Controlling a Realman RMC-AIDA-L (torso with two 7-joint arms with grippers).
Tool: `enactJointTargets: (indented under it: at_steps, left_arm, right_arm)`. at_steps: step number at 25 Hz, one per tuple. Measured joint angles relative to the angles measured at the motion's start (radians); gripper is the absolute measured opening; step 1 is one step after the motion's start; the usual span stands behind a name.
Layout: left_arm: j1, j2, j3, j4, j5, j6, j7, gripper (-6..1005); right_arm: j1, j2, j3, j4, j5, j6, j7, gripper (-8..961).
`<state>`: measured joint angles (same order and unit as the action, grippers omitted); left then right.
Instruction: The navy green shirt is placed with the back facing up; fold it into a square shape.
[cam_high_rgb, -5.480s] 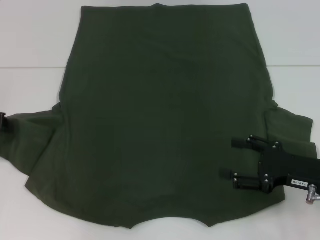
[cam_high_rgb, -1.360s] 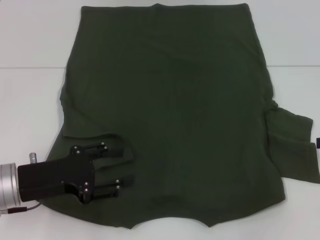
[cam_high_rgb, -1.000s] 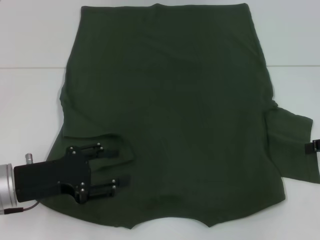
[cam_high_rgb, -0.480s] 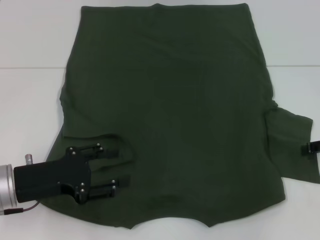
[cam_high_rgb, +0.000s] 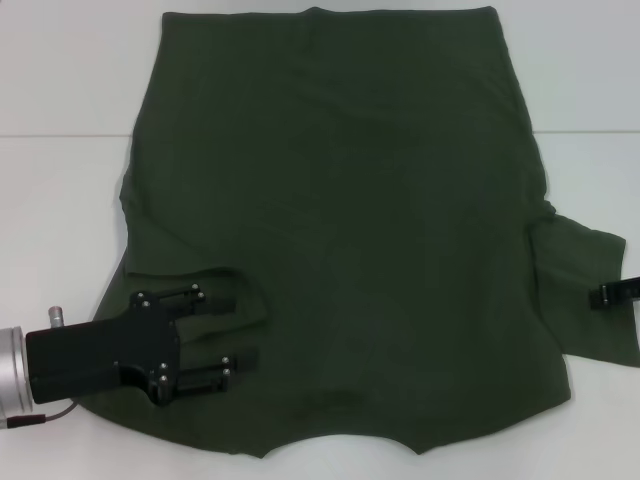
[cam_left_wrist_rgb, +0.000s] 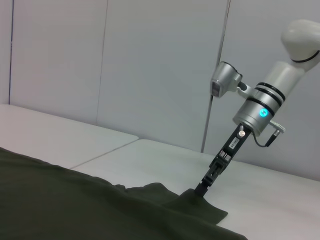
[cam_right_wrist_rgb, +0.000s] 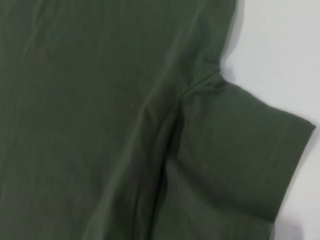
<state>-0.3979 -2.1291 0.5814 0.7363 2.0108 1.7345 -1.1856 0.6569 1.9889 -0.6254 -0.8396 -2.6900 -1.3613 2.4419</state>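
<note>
Left gripper (cam_high_rgb: 232, 331), black two-finger pincer, held well above the near left corner of the large dark olive-green short-sleeved cotton T-shirt (cam_high_rgb: 340, 220); fingers spread wide, nothing between them, over a left sleeve folded in onto the body; no contact with cloth. Shirt spread flat, plain side up, on the white table (cam_high_rgb: 60, 200), hem far, collar notch near. Right gripper (cam_left_wrist_rgb: 202, 189) farther out at the right sleeve's outer edge, tip down on the cloth; opening cannot be told. Risk, as a guess: left fingers snagging the tucked sleeve if lowered and undoing the fold; right sleeve bunching if caught unevenly.
</note>
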Motion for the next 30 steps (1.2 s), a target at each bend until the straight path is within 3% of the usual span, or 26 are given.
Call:
enactJointTargets:
  at_steps: [21, 30]
  left_arm:
    - [0.001, 0.000, 0.000, 0.000, -0.001, 0.001, 0.000, 723]
    - [0.001, 0.000, -0.002, 0.000, -0.001, 0.003, 0.000, 723]
  right_arm:
    - [0.021, -0.004, -0.049, 0.046, -0.001, 0.036, 0.008, 824]
    - [0.021, -0.004, -0.059, 0.047, -0.002, 0.042, 0.010, 444]
